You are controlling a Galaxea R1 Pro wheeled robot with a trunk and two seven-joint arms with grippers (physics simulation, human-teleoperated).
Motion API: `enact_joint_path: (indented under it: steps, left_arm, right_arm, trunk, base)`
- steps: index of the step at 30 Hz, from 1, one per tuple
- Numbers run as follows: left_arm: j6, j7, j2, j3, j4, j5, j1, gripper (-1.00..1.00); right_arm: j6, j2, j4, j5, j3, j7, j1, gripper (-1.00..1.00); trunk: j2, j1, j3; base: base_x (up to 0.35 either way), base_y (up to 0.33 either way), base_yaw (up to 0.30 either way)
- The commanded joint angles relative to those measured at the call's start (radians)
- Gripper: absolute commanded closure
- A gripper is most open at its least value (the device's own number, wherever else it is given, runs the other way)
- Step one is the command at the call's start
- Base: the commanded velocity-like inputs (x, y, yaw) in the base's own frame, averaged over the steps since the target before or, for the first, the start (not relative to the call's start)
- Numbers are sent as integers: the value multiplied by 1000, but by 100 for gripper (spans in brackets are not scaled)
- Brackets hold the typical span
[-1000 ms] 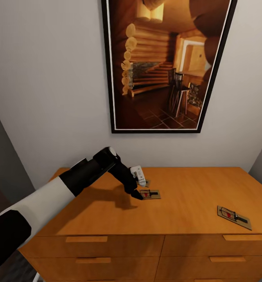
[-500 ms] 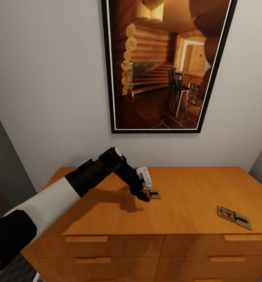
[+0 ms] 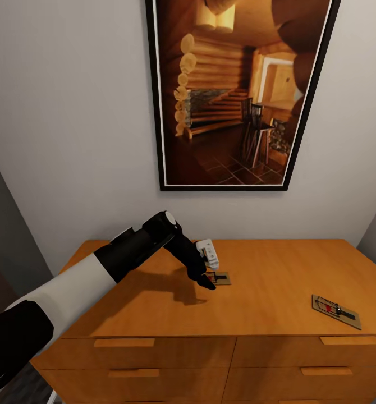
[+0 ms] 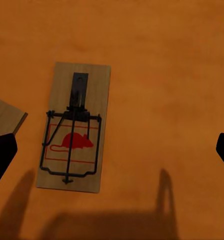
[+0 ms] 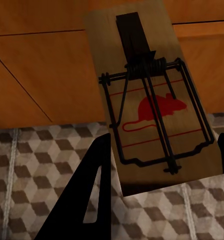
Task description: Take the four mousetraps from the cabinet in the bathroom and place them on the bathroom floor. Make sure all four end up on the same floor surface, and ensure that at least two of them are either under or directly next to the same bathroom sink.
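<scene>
The left tool (image 3: 209, 279) has moved right along the cabinet (image 3: 266, 292) top, over a mousetrap (image 3: 217, 278).

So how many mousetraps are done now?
None looks done yet. The right tool holds one mousetrap above the bathroom floor, in front of the cabinet. The open left tool hovers over a second mousetrap on the cabinet top; a third mousetrap lies farther right. All need setting on the floor.

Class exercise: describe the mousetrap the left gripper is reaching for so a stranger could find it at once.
Below the framed picture stands the orange-brown cabinet. The mousetrap lies flat mid-top, right at the left gripper. Unlike the other mousetrap near the right edge, it has black fingertips beside it.
</scene>
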Motion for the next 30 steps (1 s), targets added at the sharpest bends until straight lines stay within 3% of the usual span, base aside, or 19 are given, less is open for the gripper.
enact_joint_path:
  steps: [1,12,20,30]
  left_arm:
    - [8,-7,0,1,-1,-7,-1,-100]
    - [6,-7,1,-1,-1,-7,-1,-100]
    - [-81,-8,1,0,18,-6,-1,-100]
    - [-97,-8,9,0,27,-5,0,-100]
  right_arm:
    - [-3,0,0,-13,6,7,0,100]
    - [-3,0,0,-13,7,7,-1,100]
    - [-3,10,-1,-13,7,7,-1,100]
    - [-3,16,-1,-13,7,7,0,100]
  trunk:
    - [-1,0,-1]
    - [-1,0,-1]
    - [-1,0,-1]
    - [-1,0,-1]
  base:
    - [0,0,0]
    - [0,0,0]
    - [0,0,0]
    - [0,0,0]
